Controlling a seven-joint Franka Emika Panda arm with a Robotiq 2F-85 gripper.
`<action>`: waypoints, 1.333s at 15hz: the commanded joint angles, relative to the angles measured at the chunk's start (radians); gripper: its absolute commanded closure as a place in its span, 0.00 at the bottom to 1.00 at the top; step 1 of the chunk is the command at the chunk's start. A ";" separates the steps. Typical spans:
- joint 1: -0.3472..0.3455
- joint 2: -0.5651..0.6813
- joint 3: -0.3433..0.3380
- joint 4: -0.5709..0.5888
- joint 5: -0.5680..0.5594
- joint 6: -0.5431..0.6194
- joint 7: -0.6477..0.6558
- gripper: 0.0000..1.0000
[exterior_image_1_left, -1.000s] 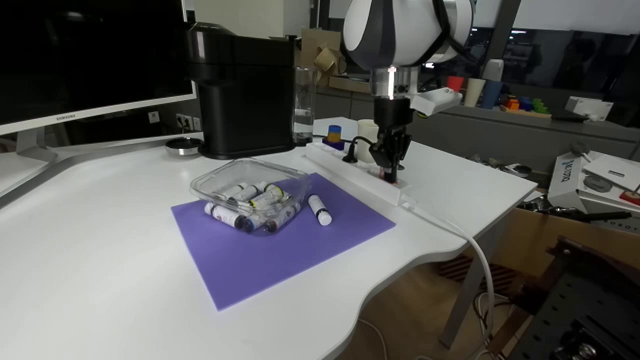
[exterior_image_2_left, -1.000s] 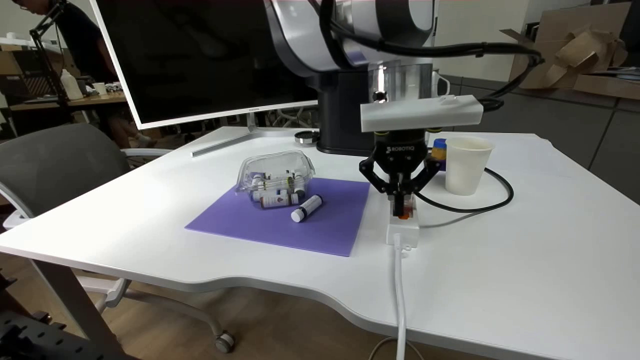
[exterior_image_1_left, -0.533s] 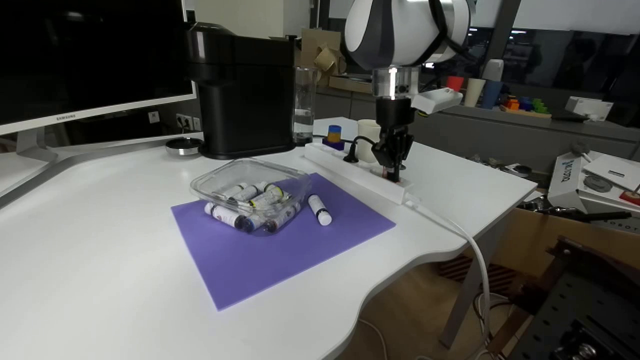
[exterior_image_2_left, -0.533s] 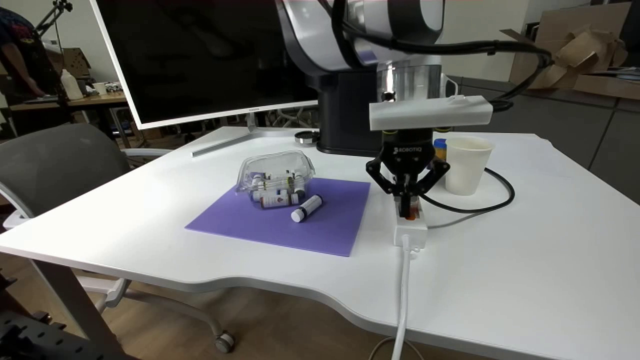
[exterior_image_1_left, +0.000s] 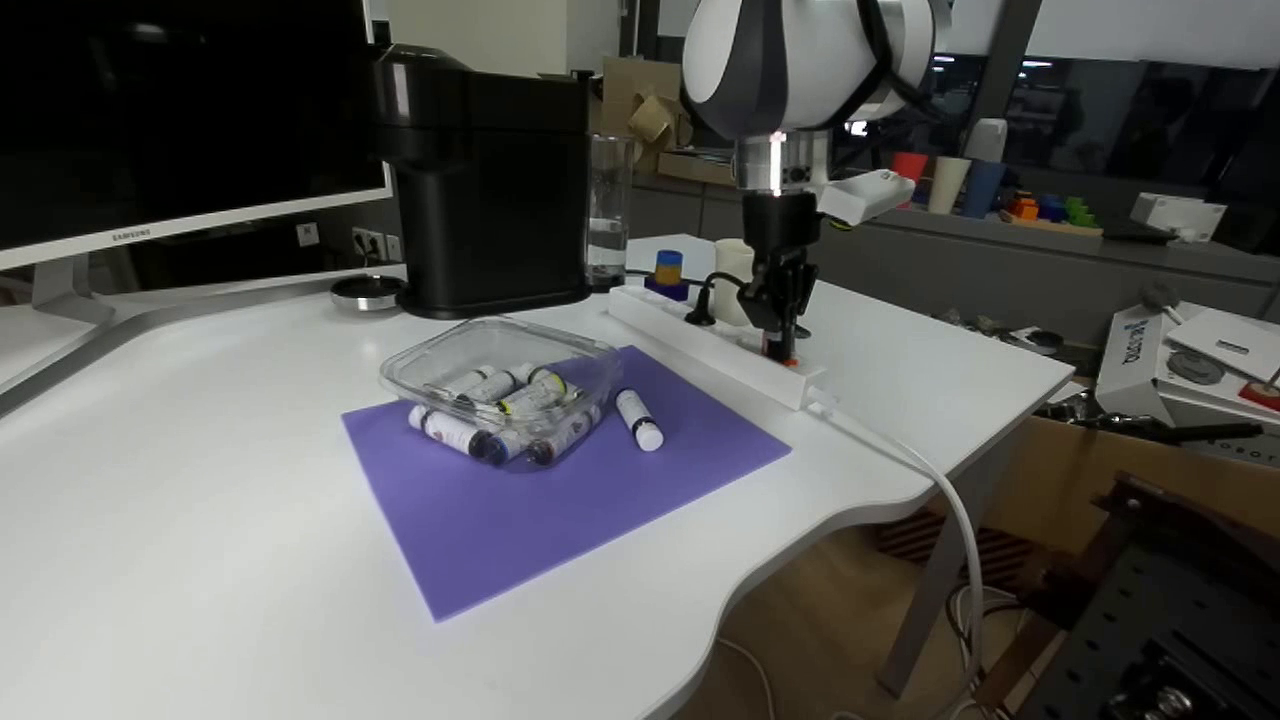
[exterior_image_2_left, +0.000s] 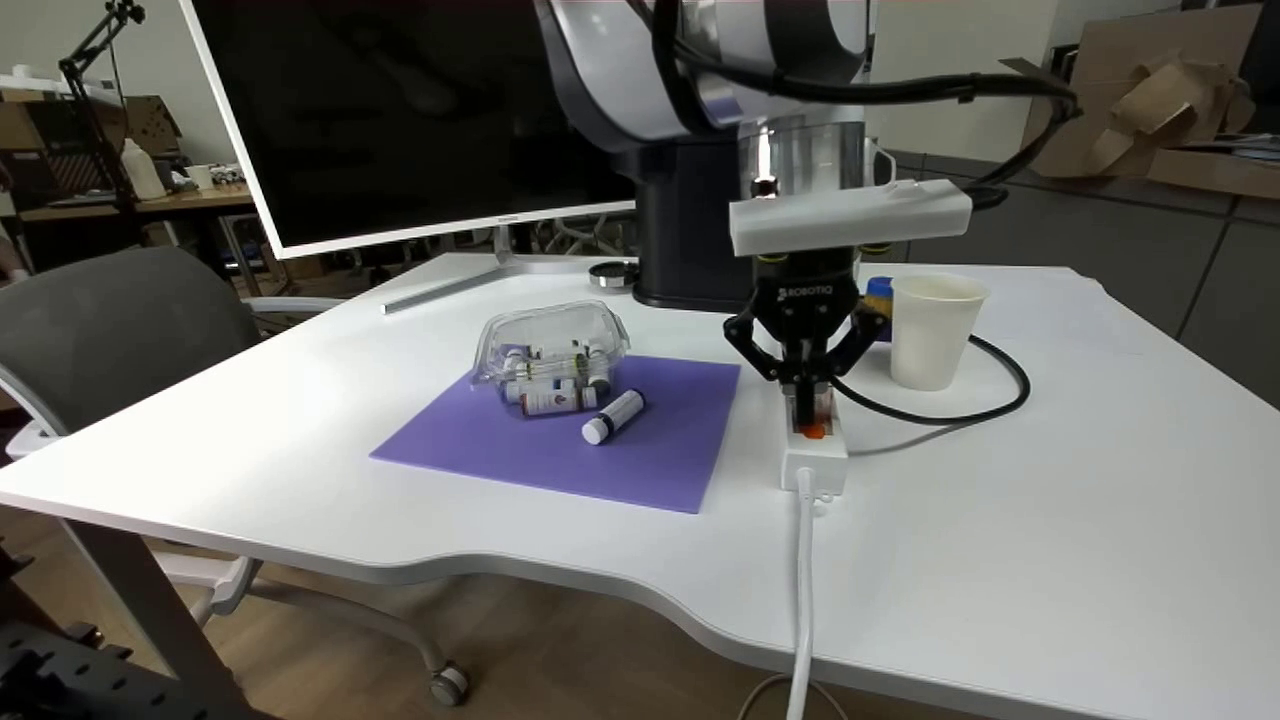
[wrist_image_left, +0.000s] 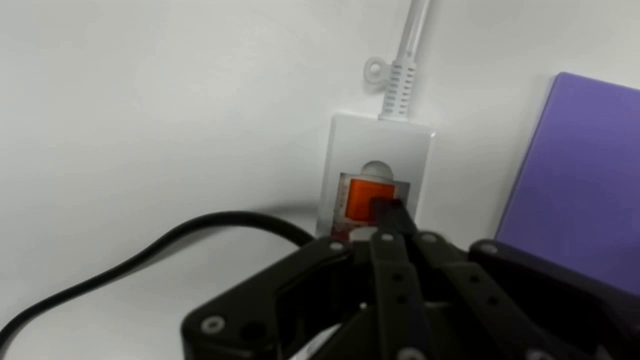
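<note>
Orange switch (wrist_image_left: 361, 196) sits on white power strip (wrist_image_left: 382, 137), in wrist view. My gripper (wrist_image_left: 393, 212), jaws clenched together, covers switch's 5 o'clock corner. White cord (wrist_image_left: 397, 92) leaves strip at 12, black cable (wrist_image_left: 225, 219) toward 8, purple mat (wrist_image_left: 585, 185) at 3.

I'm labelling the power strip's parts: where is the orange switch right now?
In the wrist view, the orange switch sits on the power strip, near its white cable, partly hidden by the shut end effector, left of the purple sheet.
</note>
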 joint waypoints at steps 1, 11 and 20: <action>0.029 -0.117 -0.003 -0.110 -0.050 0.047 0.026 0.74; 0.077 -0.322 0.004 -0.216 -0.026 -0.071 0.054 0.13; 0.080 -0.395 -0.006 -0.221 0.011 -0.109 0.115 0.00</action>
